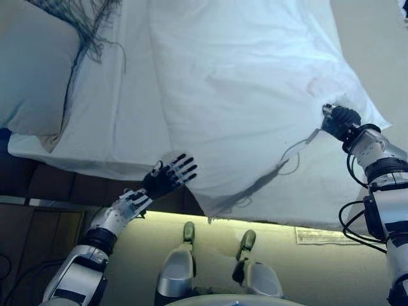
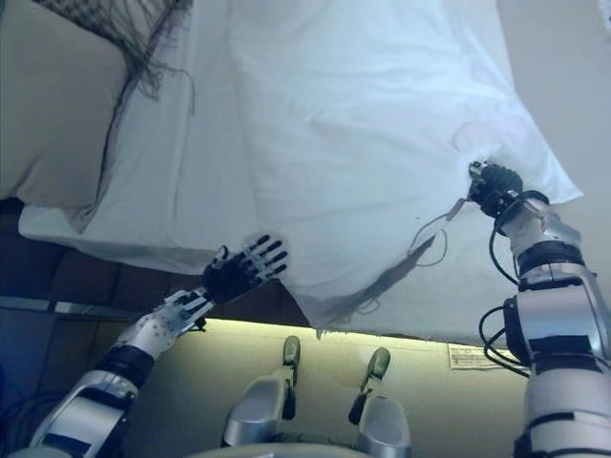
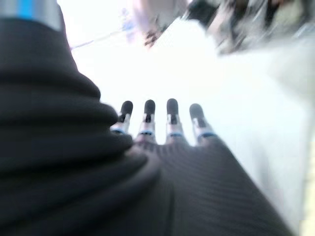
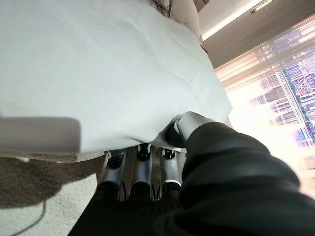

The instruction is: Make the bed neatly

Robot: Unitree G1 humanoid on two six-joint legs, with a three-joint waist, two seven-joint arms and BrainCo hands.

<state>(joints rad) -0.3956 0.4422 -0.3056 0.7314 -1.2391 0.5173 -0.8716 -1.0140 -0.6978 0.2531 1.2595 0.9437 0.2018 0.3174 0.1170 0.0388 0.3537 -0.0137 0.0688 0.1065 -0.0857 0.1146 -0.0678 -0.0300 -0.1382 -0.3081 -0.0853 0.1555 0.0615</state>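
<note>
While the left hand (image 1: 167, 178) hovered with fingers spread at the bed's near edge, the right hand (image 4: 147, 164) pinched the white duvet (image 1: 248, 89) (fingertips hidden under cloth) across the bed from a pillow (image 1: 32, 70).

Hidden and cut-off items
Right robot hand (image 4: 142, 172): fingertips tucked under white fabric duvet (image 1: 255, 95). Beige pillow (image 1: 35, 64), dark fringed throw (image 1: 89, 25): cut by frame edge. Left wrist view: room beyond blurred.

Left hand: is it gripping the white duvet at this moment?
No, the left hand is spread with straight fingers at the white duvet's near edge, closed on nothing.
</note>
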